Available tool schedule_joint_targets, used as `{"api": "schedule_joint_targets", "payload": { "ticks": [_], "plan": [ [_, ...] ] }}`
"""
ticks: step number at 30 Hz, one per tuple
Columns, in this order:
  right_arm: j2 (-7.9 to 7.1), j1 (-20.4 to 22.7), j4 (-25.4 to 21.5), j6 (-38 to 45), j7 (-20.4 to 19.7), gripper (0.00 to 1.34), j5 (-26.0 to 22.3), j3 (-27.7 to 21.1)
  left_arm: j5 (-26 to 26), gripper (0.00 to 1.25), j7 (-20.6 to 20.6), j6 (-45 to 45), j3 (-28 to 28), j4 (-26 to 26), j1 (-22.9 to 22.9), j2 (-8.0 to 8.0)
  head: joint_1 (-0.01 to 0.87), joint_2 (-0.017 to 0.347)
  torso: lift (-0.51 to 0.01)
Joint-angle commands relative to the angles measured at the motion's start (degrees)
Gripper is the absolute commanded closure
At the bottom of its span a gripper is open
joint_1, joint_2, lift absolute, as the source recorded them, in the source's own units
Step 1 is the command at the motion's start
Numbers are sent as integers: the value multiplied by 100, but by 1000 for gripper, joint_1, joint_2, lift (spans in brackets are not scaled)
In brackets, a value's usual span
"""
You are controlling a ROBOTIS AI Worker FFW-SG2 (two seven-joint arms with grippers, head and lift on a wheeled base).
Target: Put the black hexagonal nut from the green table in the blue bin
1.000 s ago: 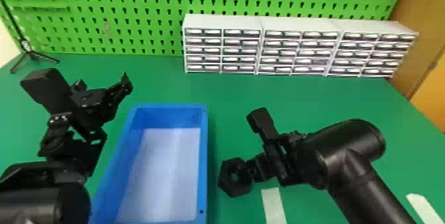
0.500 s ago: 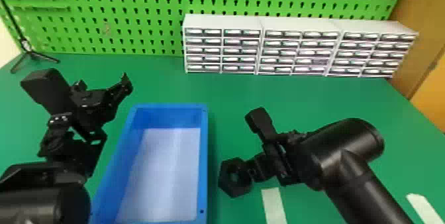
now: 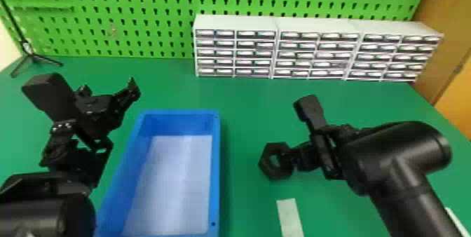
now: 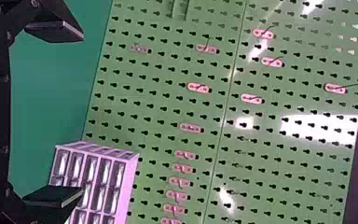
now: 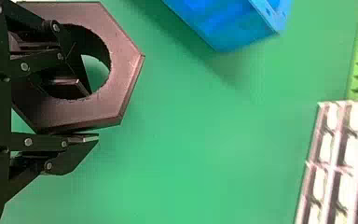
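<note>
A pale strip (image 3: 290, 217) lies on the table (image 3: 245, 103). Past it, the right gripper (image 3: 293, 159) has its fingers clamped on the nut (image 3: 282, 174), one through the hole, one against the outer side; the nut is right of the bin (image 3: 216, 169), outside it. The left gripper (image 3: 108, 87), its fingers wide apart, hangs left of the bin. Behind stand white drawers (image 3: 305, 54), then a green pegboard (image 3: 140, 19).

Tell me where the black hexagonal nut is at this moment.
In the head view, the black hexagonal nut is right of the blue bin, outside it; in the right wrist view, the right tool grips its ring.
</note>
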Motion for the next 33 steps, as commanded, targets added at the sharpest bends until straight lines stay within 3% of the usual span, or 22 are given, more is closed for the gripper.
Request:
{"api": "schedule_joint_targets", "payload": {
  "ticks": [1, 13, 17, 24, 33],
  "plan": [
    [41, 233, -193, -396, -1, 967, 276, -334, -1, 125, 0, 0, 0, 0, 7, 0, 692, 8, -97],
    [216, 910, -659, -2373, -18, 967, 997, -1178, -1, 125, 0, 0, 18, 0, 25, 0, 692, 8, -97],
    [348, 1060, -676, -3112, -238, 967, 971, -1407, -1, 125, 0, 0, 26, 0, 42, 0, 692, 8, -97],
    [427, 1051, -465, -4043, -458, 967, 417, -1539, -28, 125, 0, 0, 18, 0, 34, 0, 692, 8, -97],
    [260, 910, 71, -5792, -827, 967, -392, -967, -45, 125, 0, 0, 18, 9, 34, 0, 692, 8, -97]
  ]
}}
